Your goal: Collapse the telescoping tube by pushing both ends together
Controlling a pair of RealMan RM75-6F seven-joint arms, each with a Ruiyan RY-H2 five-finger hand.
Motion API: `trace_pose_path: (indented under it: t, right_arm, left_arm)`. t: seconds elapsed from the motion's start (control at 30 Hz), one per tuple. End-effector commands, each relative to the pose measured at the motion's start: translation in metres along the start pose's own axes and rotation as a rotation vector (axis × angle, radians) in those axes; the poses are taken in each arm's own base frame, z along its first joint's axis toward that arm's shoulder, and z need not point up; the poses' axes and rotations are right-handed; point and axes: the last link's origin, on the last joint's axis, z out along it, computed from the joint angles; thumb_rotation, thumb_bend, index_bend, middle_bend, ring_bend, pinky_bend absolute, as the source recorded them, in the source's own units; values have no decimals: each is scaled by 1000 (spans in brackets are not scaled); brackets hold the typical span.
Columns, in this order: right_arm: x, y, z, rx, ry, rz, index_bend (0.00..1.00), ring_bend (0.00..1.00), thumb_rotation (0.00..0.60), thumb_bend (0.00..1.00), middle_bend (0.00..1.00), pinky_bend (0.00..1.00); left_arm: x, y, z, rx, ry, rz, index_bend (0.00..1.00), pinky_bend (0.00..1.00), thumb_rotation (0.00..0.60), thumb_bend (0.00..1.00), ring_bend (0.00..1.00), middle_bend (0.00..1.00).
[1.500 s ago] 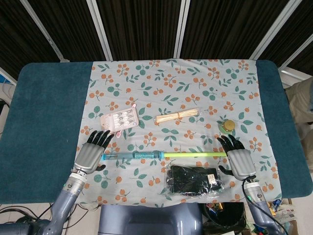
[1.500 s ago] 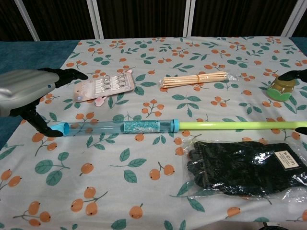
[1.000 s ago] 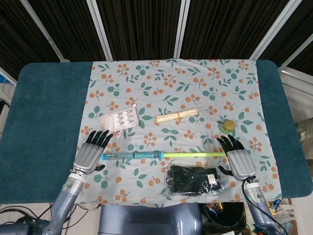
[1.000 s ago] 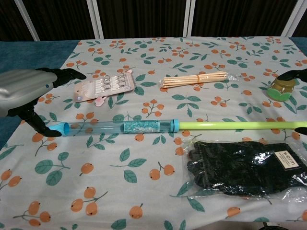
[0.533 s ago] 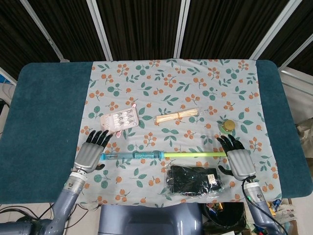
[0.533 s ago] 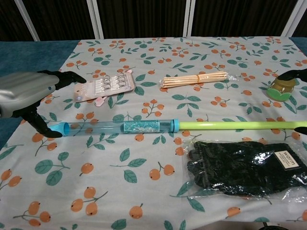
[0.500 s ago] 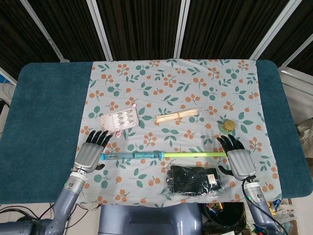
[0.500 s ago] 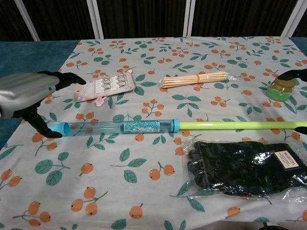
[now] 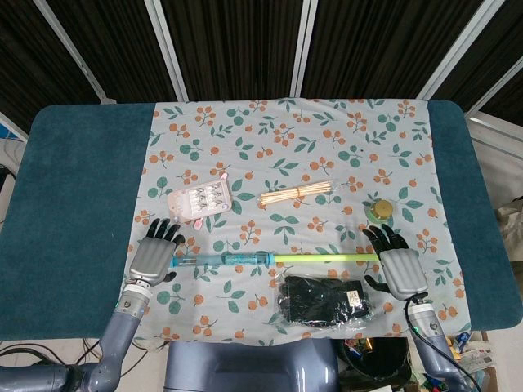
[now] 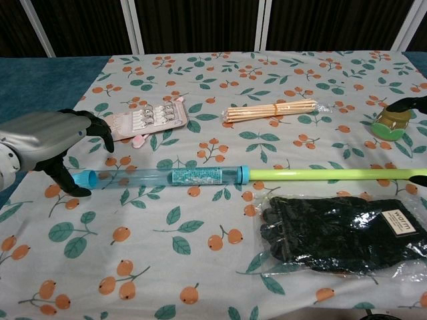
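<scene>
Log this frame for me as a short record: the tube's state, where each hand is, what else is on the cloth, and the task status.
tube: telescoping tube, extended, lying across the cloth; blue barrel toward the left hand, green rod toward the right
left hand: left hand at the blue end, fingers apart, holds nothing
right hand: right hand at the green tip, fingers apart; contact unclear
other items: bagged gloves, bundle of sticks, pink card, small green object
task status: not yet collapsed
</scene>
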Motion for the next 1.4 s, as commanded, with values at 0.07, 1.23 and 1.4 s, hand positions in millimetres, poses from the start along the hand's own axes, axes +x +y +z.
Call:
trace_pose_path:
  t: [0.07, 1.23, 1.4]
  right_arm:
    - [1, 0, 0, -1, 1, 3, 134, 10, 600, 143, 84, 160]
    - [-1, -3, -1, 6, -18, 5, 182, 10, 600, 165, 105, 160]
    - [-1, -16, 8, 31, -17, -8, 261, 12, 600, 173, 166, 160]
  left_arm:
    - [-1, 2, 3, 13, -4, -1, 370, 0, 600, 247, 0, 154]
    - [-6, 5, 2, 46, 7, -32, 518, 17, 600, 438, 1, 214]
    - [0, 7, 1, 44, 23, -49, 517, 17, 600, 442, 1, 214]
